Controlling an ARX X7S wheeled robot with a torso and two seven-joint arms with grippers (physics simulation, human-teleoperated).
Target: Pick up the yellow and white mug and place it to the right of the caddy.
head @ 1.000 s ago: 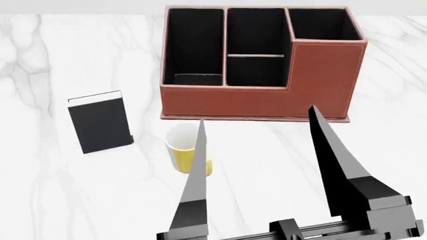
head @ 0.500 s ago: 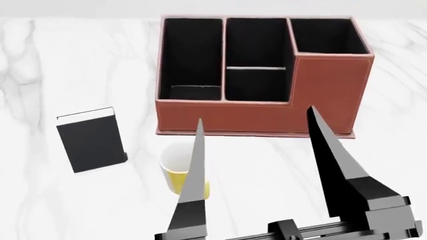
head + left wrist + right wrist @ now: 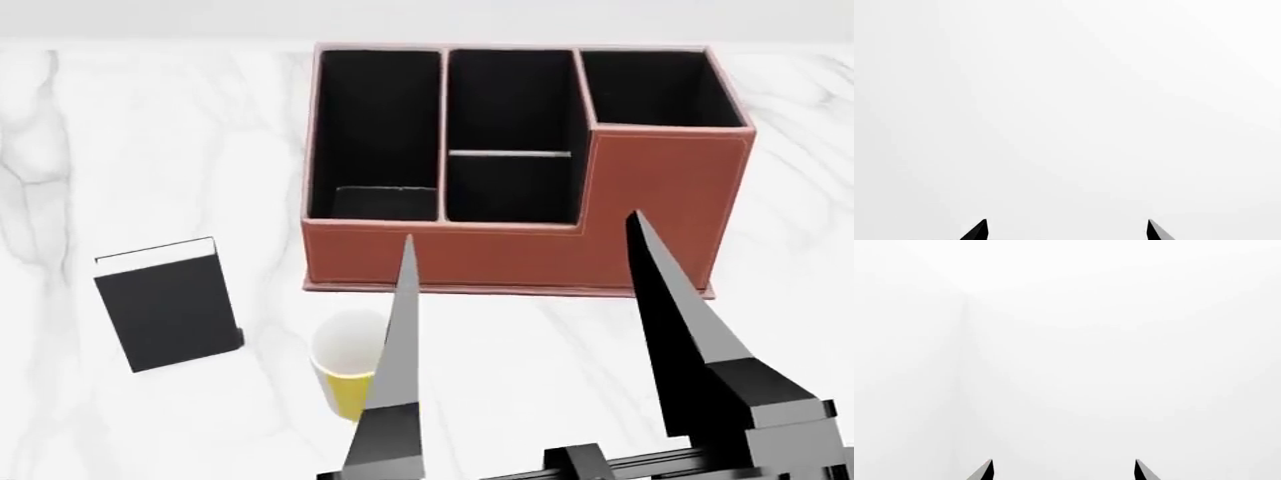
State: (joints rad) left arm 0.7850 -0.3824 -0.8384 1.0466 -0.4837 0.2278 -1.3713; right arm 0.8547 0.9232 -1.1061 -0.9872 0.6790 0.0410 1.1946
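**Mug stands in front of the caddy, both grippers spread and empty**

The yellow and white mug (image 3: pixel 350 372) stands upright on the white marbled table (image 3: pixel 160 130), its white inside facing up. It is just in front of the caddy (image 3: pixel 521 255), near that organiser's left front corner, with a strip of bare table between the two. From the head view, part of the mug is hidden behind a long dark finger (image 3: pixel 398 350) that rises from the bottom of the frame. A second, heavier finger rises further right, overlapping the caddy's front wall. The two stand well apart with nothing between them: a gripper (image 3: pixel 523 228) spread wide and holding nothing. Which arm it belongs to I cannot tell from that view.

The caddy's black-lined compartments are open to the top, its taller corner at the right rear. Left of the mug, and apart from it, stands an upright black book (image 3: pixel 166 309) with a white edge along its top.

The left gripper (image 3: pixel 1067 229) shows only two dark tips, wide apart, against plain white. The right gripper (image 3: pixel 1064 469) looks the same: two tips set wide, gripping nothing.
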